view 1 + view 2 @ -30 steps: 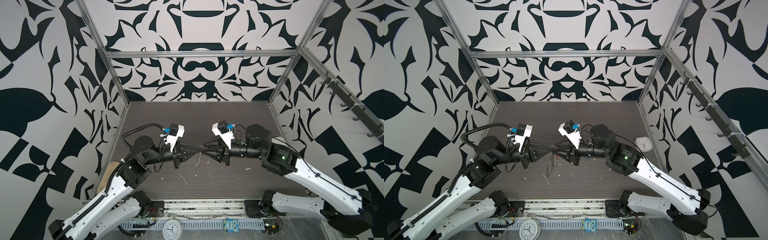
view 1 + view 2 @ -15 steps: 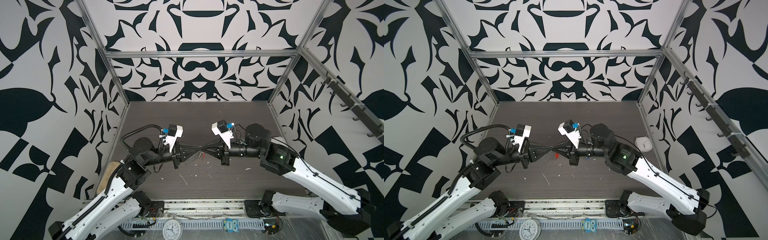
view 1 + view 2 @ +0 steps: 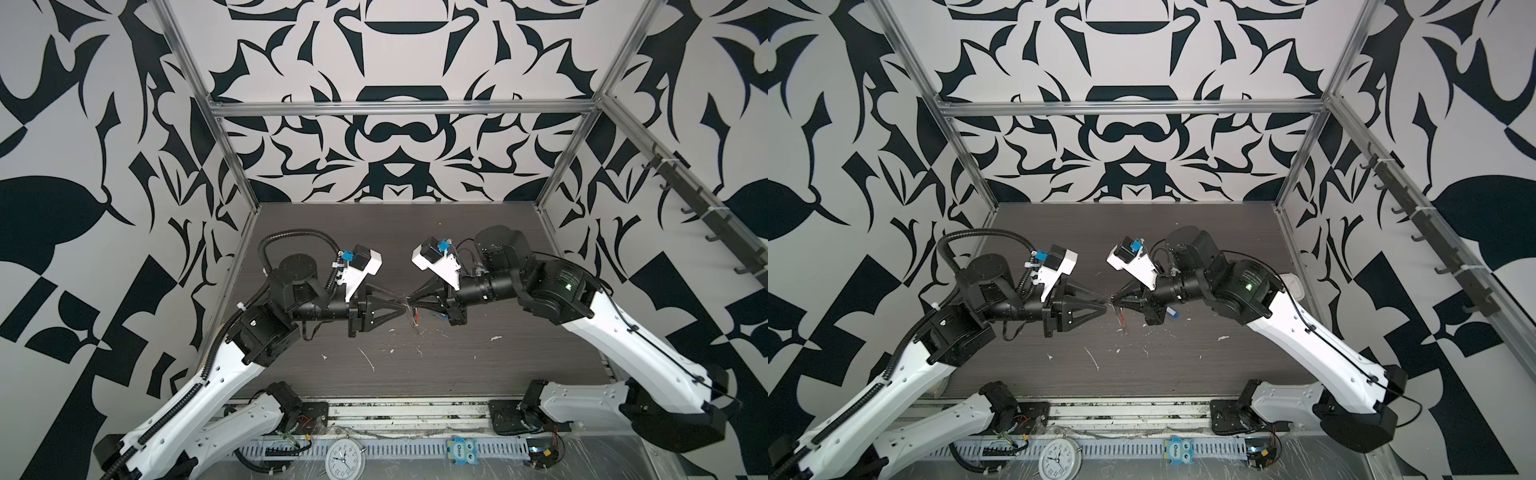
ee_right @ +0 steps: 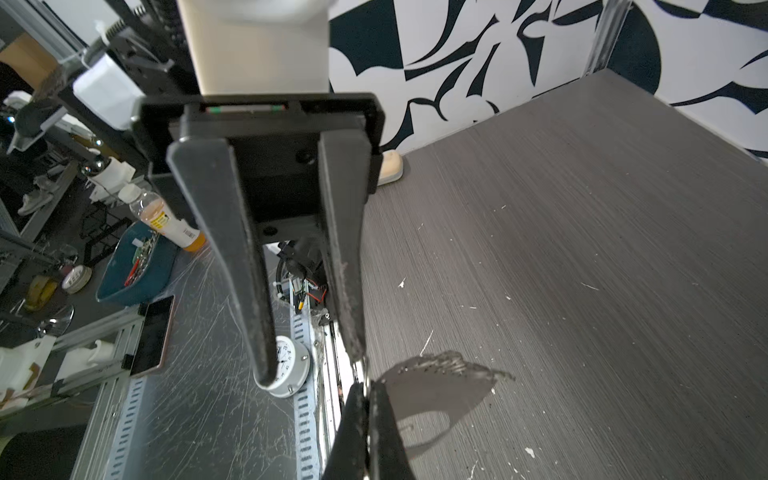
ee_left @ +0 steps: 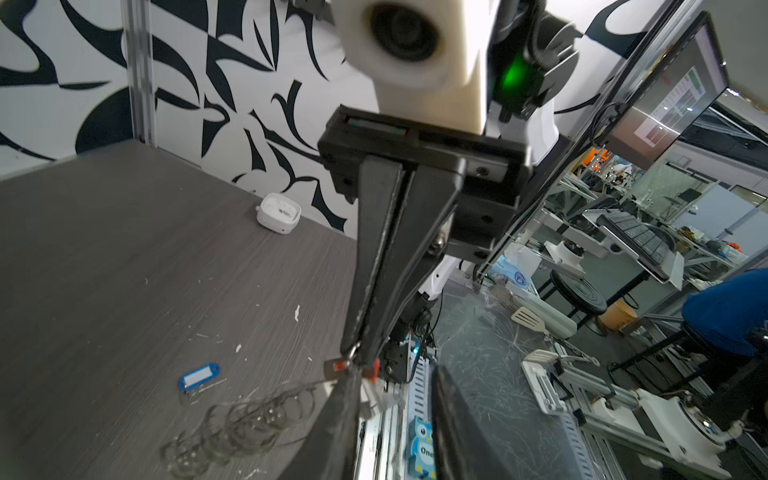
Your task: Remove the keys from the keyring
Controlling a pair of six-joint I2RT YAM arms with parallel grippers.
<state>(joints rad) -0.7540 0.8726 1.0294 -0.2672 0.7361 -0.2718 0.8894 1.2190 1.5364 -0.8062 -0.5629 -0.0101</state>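
The left gripper (image 4: 311, 368) had released, jaws partly apart, empty. The right gripper (image 5: 357, 361) had just clamped on the red oblong plastic key (image 5: 336, 367); the silvery ring-chain keyring (image 5: 249, 415) dangled below it. Regripping that keyring close to it seemed best.

Blurred keyring (image 5: 241, 424); red key (image 5: 338, 366) mostly hidden behind right gripper (image 5: 356, 356)

A red tag (image 5: 340, 365) and silvery rings (image 5: 266, 411) sit at the fingertips of the black right gripper (image 5: 356, 356), a blue tag (image 5: 199, 376) with white label near them on the grey wood-grain table (image 5: 124, 249), amid black-and-white swirled walls (image 5: 249, 83).
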